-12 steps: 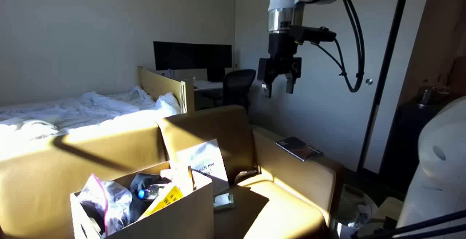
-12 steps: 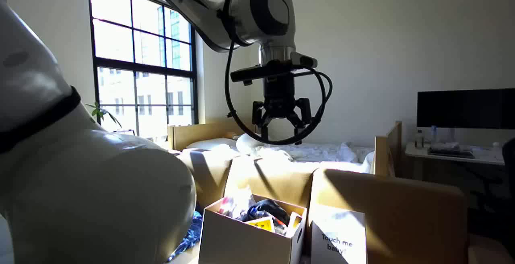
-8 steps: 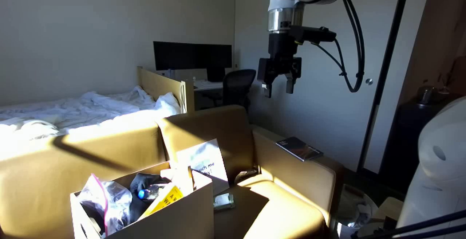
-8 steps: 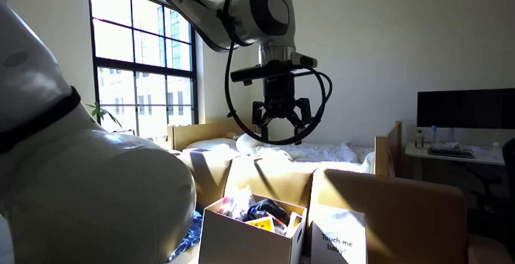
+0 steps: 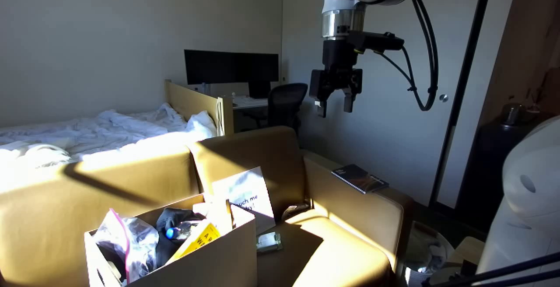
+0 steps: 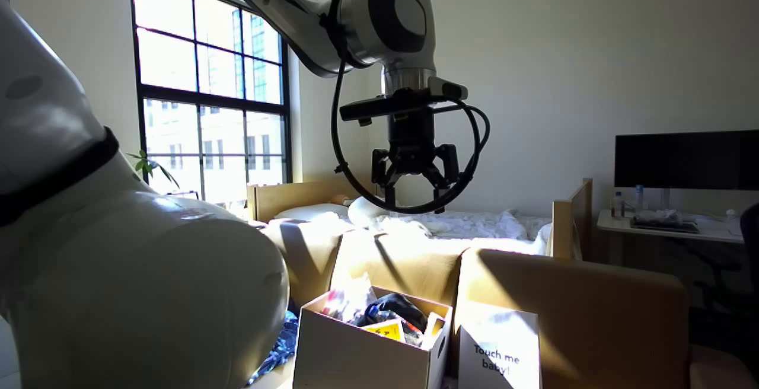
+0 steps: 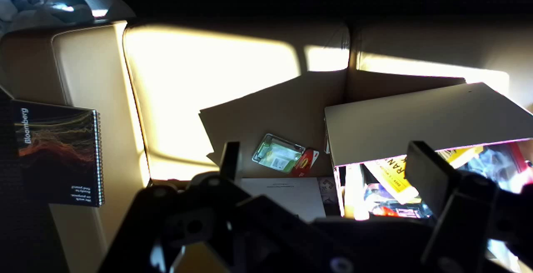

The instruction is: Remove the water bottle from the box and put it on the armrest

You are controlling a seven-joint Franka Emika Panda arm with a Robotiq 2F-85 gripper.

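Observation:
The water bottle (image 5: 186,230), clear with a blue cap, lies among clutter in the box (image 5: 214,258) on the sofa. Dark cloth and a yellow-printed item are around it. In the wrist view the box (image 7: 399,125) is at the right; I cannot make out the bottle surely there. The tan armrest (image 5: 363,217) is at the sofa's end, also at the left of the wrist view as the armrest (image 7: 89,65). High above the sofa hangs my gripper (image 5: 335,108), pointing down. In an exterior view the gripper (image 6: 414,198) shows spread fingers with nothing between them.
A dark spiral notebook (image 5: 359,178) lies on the armrest. A white card (image 6: 498,350) leans beside the box, and a clear package (image 7: 277,154) is on the seat. A zip bag (image 5: 135,245) sticks up from the box. The sofa back (image 5: 249,147) stands behind.

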